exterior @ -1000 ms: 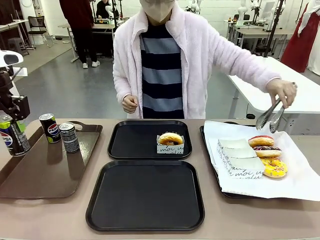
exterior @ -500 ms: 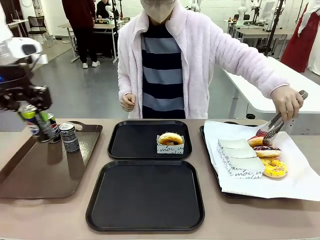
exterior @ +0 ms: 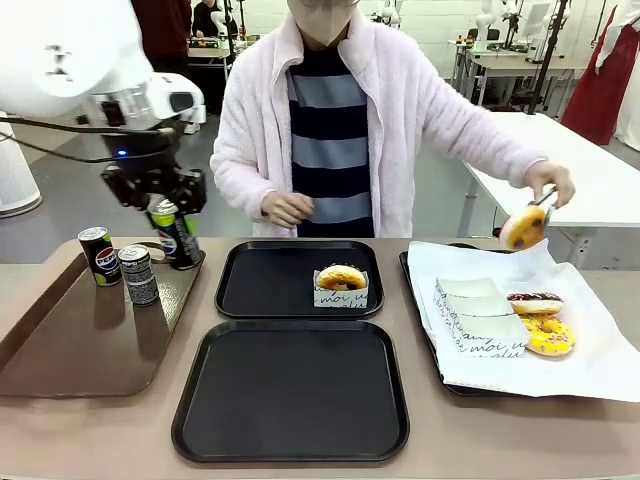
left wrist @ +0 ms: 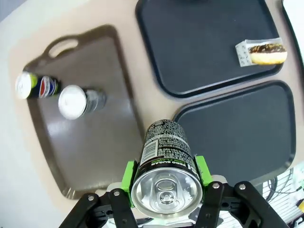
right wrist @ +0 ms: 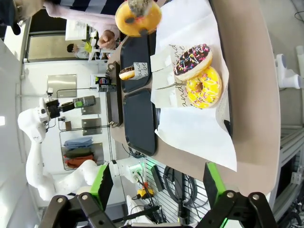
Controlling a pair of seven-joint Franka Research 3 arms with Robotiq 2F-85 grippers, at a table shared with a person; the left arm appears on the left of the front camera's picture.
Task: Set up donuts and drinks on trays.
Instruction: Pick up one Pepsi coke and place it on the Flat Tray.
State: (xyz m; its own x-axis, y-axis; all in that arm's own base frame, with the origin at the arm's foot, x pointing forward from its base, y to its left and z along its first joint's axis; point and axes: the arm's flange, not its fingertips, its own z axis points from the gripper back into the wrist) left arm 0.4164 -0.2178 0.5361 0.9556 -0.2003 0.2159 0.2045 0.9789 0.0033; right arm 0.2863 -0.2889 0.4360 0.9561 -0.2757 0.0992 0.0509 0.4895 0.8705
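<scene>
Can (exterior: 178, 235) gripped in left pincer (left wrist: 165, 175), airborne, near brown tray (exterior: 60, 350)

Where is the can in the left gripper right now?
In the front view, the can sits tilted in the left gripper on the robot's left, over the far right corner of the brown tray, beside the far black tray.

You've got one can (exterior: 178, 236) tilted in the air, two upright cans (exterior: 137, 274) on the brown tray (exterior: 80, 340), one donut (exterior: 341, 277) on the far black tray (exterior: 265, 285).

Three cans (exterior: 98, 255) (exterior: 138, 274) (exterior: 178, 235), four donuts (exterior: 341, 276) (exterior: 523, 228) (exterior: 535, 303) (exterior: 548, 336), three black trays (exterior: 265, 290) (exterior: 290, 395).
</scene>
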